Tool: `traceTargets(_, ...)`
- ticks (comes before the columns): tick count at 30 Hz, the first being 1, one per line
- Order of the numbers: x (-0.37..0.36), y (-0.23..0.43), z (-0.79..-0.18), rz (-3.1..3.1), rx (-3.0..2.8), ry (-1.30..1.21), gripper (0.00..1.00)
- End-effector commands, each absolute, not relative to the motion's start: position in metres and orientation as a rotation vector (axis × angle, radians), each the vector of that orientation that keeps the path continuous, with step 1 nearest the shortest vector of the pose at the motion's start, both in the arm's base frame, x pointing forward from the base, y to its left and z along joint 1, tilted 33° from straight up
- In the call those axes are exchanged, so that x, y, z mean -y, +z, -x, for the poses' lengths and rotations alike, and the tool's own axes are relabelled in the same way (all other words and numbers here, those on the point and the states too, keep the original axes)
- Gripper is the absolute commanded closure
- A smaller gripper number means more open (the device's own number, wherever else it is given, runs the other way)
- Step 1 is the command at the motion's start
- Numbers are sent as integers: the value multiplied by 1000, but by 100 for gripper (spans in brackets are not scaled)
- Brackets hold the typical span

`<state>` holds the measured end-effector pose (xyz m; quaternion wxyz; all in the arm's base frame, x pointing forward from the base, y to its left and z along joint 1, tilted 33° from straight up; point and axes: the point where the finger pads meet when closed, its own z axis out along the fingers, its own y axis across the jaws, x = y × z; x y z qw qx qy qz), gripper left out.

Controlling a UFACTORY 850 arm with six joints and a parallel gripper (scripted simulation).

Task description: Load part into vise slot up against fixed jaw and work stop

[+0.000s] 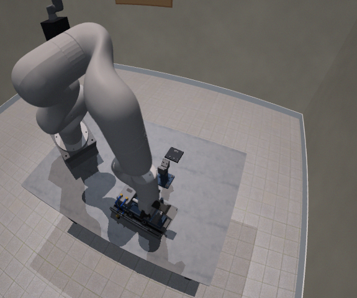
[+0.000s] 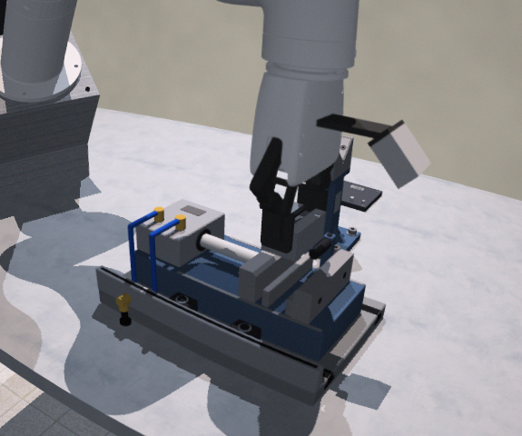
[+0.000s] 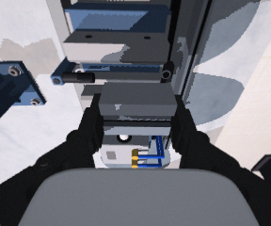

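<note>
The grey part is gripped by its two ends between the gripper's black jaws, low over the open vise, with the work stop at ten o'clock.

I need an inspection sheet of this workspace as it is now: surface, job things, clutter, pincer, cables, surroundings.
Surface: grey mottled table top with arm shadows.
Job's things: part held above the open vise; infeed plate bare; V-block bare; work stop points in between the jaws.
Clutter: nothing seen.
Pincer: shut on the part, over the vise.
Cables: two blue hoses on the air cylinder.
Surroundings: tiled floor, plain walls.
</note>
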<state>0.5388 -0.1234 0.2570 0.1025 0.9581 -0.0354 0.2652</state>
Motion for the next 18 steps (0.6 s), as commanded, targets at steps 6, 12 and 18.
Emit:
traceTargets(6, 124, 256, -540, -2827, 104, 785, 100)
traceTargets(12, 124, 254, -542, -2827, 104, 785, 100)
traceTargets(18, 125, 251, -543, -2827, 104, 785, 100)
